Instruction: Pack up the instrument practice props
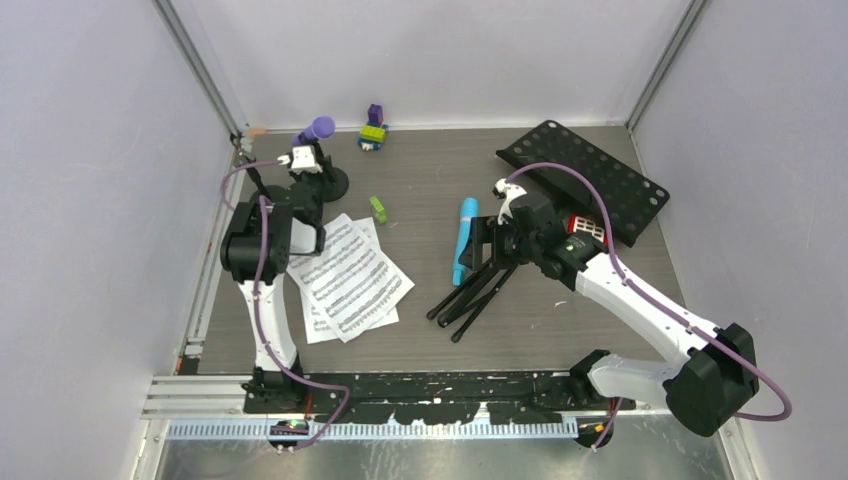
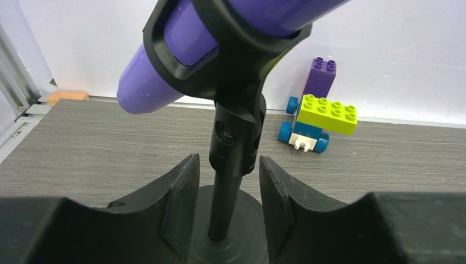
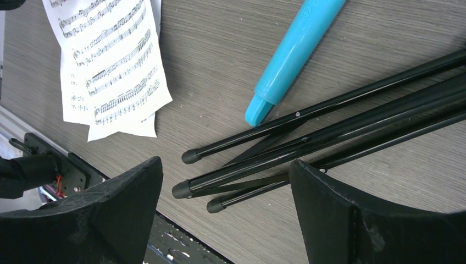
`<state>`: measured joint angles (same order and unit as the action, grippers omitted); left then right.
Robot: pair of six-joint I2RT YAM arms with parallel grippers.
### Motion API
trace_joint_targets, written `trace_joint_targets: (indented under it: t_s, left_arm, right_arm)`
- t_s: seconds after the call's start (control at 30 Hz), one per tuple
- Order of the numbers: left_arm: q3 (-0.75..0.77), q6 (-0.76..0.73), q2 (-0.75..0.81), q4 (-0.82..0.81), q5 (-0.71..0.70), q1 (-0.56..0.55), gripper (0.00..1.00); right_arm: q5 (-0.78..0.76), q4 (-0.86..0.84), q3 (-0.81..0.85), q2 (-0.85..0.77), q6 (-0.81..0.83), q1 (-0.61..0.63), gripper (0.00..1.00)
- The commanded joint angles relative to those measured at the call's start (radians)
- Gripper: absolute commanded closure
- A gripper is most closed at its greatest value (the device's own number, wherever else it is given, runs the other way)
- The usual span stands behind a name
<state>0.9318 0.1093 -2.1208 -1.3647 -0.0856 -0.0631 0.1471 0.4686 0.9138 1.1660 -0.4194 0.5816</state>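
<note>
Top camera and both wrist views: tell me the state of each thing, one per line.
purple microphone, clipped in the holder, tilted.
mic holder, upright on its round base.
cyan microphone, lying flat beside the legs.
tripod legs, folded together, lying flat.
music rack, lying flat.
sheet-music pages, loose, overlapping, flat.
left gripper, open, straddling the holder's stem.
right gripper, open above the tripod legs.

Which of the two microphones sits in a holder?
The purple microphone, clipped in its black round-based holder at back left; the cyan microphone lies flat on the table beside the black tripod legs.
</note>
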Motion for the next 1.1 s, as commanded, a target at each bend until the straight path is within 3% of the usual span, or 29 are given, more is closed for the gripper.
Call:
trace_joint_targets:
  t_s: [0.0, 0.1, 0.17, 0.33, 0.43, 0.67, 1.07]
  left_arm:
    - [0.034, 0.043, -0.014, -0.068, -0.015, 0.018, 0.57]
    - [0.038, 0.058, -0.015, -0.068, 0.002, 0.026, 0.68]
    - [0.039, 0.066, -0.012, -0.067, 0.02, 0.028, 0.81]
    - [0.052, 0.077, -0.01, -0.068, 0.061, 0.028, 0.85]
    - [0.056, 0.085, -0.002, -0.068, 0.081, 0.028, 1.0]
    - [0.045, 0.098, 0.085, -0.068, 0.267, 0.028, 1.0]
    - [-0.012, 0.113, 0.399, 0.021, 0.464, 0.028, 1.0]
  right_arm:
    - [-0.009, -0.011, 0.031, -0.005, 0.015, 0.003, 0.11]
    - [-0.01, -0.011, 0.03, -0.005, 0.017, 0.003, 0.1]
    - [-0.012, -0.01, 0.03, -0.008, 0.016, 0.004, 0.1]
    - [-0.015, -0.004, 0.033, -0.017, 0.015, 0.003, 0.1]
    - [-0.018, 0.001, 0.034, -0.023, 0.016, 0.004, 0.1]
    - [-0.033, 0.013, 0.039, -0.053, 0.015, 0.003, 0.1]
    - [-0.081, -0.003, 0.039, -0.179, 0.007, 0.004, 0.1]
